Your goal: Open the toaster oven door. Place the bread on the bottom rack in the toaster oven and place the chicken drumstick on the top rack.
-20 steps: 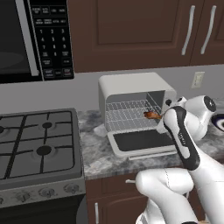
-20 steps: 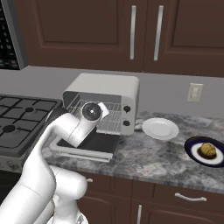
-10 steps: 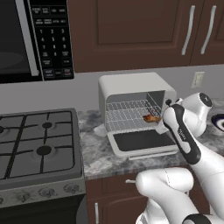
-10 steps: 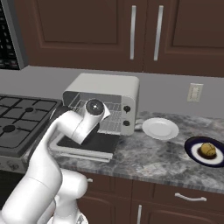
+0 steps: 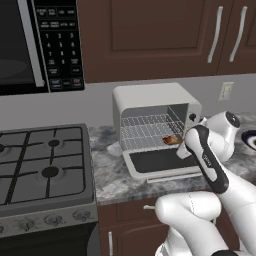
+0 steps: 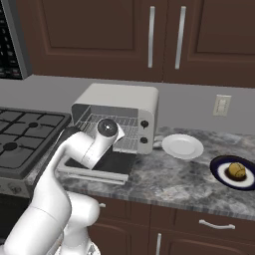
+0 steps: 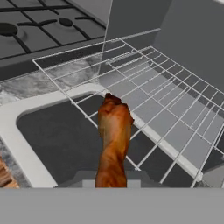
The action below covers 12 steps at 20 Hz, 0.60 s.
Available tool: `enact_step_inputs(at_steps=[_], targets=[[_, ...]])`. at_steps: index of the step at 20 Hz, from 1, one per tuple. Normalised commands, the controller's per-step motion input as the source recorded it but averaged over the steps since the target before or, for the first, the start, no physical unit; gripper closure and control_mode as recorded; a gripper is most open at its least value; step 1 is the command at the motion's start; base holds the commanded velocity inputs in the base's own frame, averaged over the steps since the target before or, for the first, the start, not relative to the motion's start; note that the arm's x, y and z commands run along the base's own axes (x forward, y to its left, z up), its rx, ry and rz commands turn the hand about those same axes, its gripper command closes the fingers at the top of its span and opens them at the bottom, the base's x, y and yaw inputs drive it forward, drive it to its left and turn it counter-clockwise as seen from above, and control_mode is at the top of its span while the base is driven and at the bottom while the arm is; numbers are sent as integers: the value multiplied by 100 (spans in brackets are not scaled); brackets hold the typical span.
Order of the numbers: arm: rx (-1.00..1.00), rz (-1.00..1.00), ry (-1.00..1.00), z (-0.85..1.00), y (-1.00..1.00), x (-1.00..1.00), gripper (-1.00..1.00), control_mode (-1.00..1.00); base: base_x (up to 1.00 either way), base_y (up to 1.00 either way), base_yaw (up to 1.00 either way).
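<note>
Chicken drumstick: clamped lengthwise in the gripper, poised over the top rack front edge, apparently for sliding in. Toaster oven door: lowered flat, giving clear access.

My grey marbled surface carries the toaster oven, a white plate just beside it, and a dark plate farther right.
</note>
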Motion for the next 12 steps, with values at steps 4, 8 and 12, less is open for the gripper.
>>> enact_step_inputs(at_steps=[4,8,12], targets=[[0,0,0,34,16,13,100,-100,0,0,0],[0,-2,0,9,30,62,100,-100,0,0,0],[0,-5,0,-24,10,54,100,-100,0,0,0]])
